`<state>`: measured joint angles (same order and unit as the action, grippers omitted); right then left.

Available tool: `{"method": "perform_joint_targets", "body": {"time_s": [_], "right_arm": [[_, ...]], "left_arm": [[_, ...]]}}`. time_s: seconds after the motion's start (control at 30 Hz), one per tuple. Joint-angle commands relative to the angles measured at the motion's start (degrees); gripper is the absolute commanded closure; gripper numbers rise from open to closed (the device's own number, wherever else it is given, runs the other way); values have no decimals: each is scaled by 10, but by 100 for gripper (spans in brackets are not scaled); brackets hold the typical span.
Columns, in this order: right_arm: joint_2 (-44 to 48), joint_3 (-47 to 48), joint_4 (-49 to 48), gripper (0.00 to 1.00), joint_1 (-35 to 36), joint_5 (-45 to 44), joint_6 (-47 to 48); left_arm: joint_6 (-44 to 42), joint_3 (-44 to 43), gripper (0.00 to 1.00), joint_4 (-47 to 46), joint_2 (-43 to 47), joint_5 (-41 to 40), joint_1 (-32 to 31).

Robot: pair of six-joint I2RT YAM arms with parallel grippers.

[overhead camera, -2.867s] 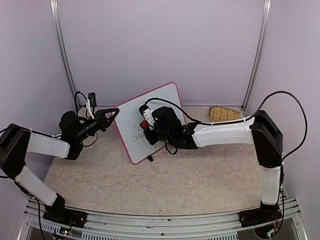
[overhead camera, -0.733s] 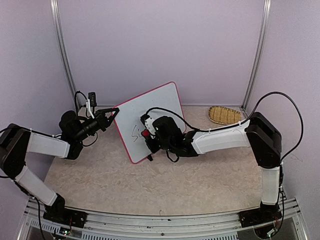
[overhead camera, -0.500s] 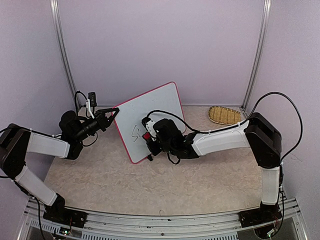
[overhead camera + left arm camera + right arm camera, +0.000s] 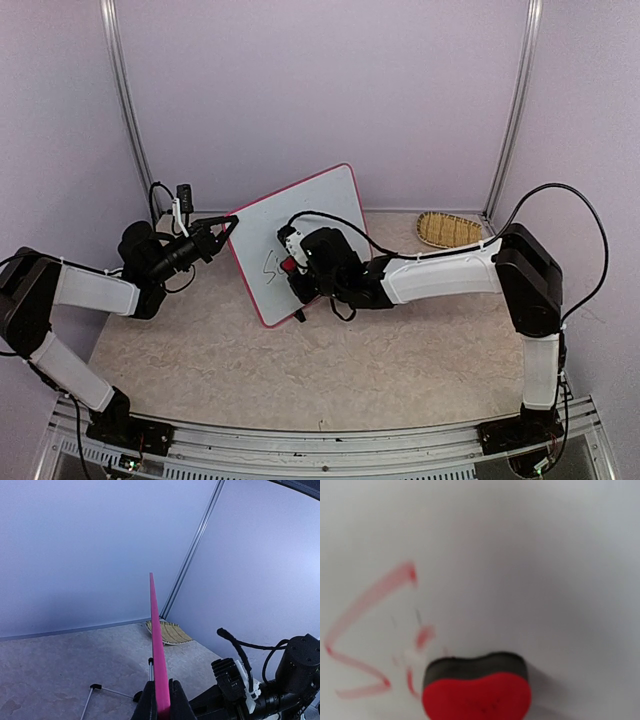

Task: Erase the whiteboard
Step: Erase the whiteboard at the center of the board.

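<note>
Pink-framed whiteboard (image 4: 318, 205), propped tilted toward the far edge, left of centre. Pinched shut on its frame by left gripper (image 4: 230, 221). Clamped in right gripper (image 4: 292, 266), red eraser (image 4: 477, 690), black felt flat on the board face. Swept across the lower board over the last few seconds, taking some of the scrawl (image 4: 365, 630) with it; clear red strokes left, just beside the eraser. By the look of it not done yet, more passes wanted. Basket (image 4: 448, 229) at the far right corner, nothing showing inside
</note>
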<state>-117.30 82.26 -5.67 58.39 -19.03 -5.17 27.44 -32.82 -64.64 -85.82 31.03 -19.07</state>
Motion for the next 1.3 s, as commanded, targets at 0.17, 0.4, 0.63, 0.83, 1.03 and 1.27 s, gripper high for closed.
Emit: {"method": "perform_joint_targets", "body": {"time_s": [0.17,0.4,0.63,0.83,1.03,1.27], "right_arm": [[-14,86,-11,82,3,-33,47],[-9,100,-21,82,5,-44,63],[-29,77,-23,82,14,-55,64],[-37,40,-30,82,22,-72,52],[-31,2,-35,82,23,-85,38],[-27,-28,-36,82,23,-87,22]], "left_arm": [[-29,5,100,38,-8,68,-17],[-29,4,100,37,-10,69,-17],[-29,4,100,37,-11,68,-17],[-29,3,100,37,-12,69,-17],[-29,3,100,36,-13,70,-17],[-29,4,100,37,-10,69,-17]]}}
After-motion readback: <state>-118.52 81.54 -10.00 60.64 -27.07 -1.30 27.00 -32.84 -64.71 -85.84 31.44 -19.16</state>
